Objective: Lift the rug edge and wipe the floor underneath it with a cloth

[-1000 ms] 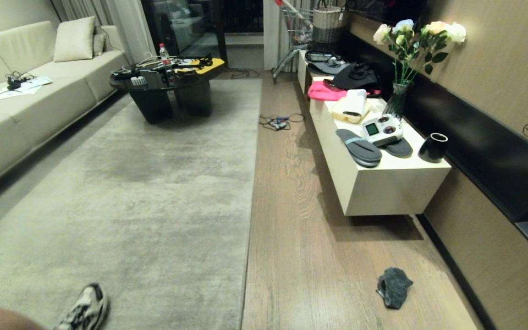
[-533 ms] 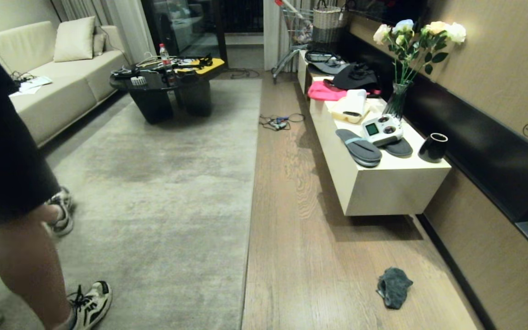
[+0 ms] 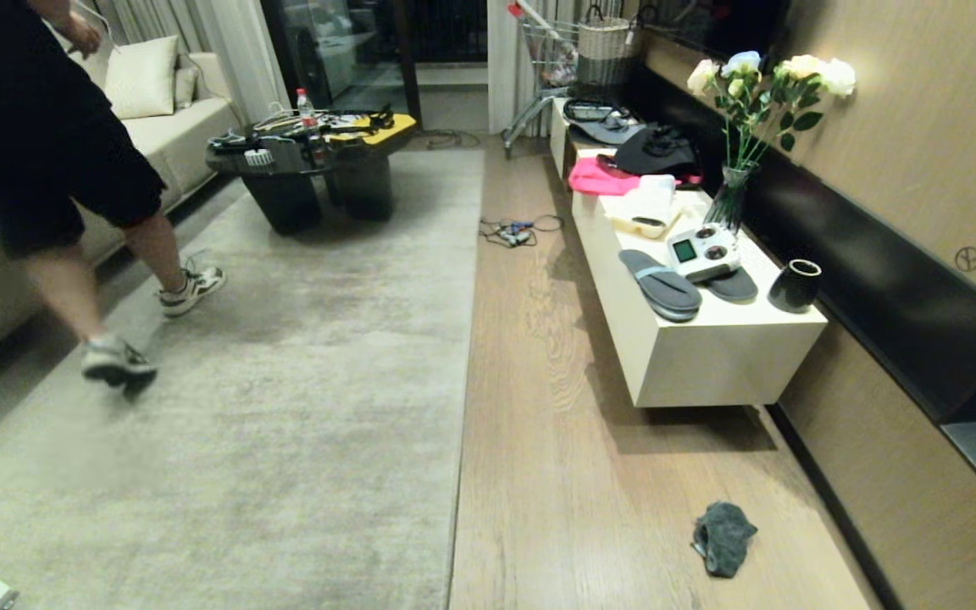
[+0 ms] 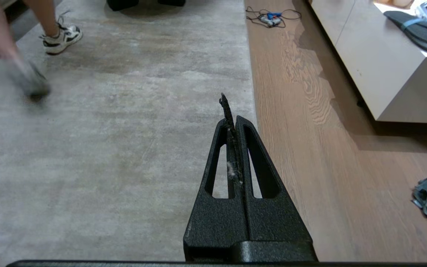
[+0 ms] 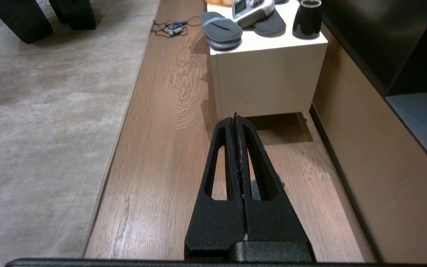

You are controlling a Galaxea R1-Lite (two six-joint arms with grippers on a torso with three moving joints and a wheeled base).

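On your left a person (image 3: pixel 39 144) walks across the pale mottled rug; its rug edge (image 3: pixel 464 356) lies flat and straight on the wood-grain floor (image 3: pixel 556 474). The crumpled dark cloth (image 3: pixel 722 537) sits right of it. Left gripper (image 4: pixel 232 111) and right gripper (image 5: pixel 235 120) hang clenched, empty.

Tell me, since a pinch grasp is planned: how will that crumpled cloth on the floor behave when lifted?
The cloth lies bunched in soft folds on the wood floor, so it is probably floppy and will drape from a pinch. It looks small and thin, likely light. Pushed, it may slide on the slightly glossy planks.
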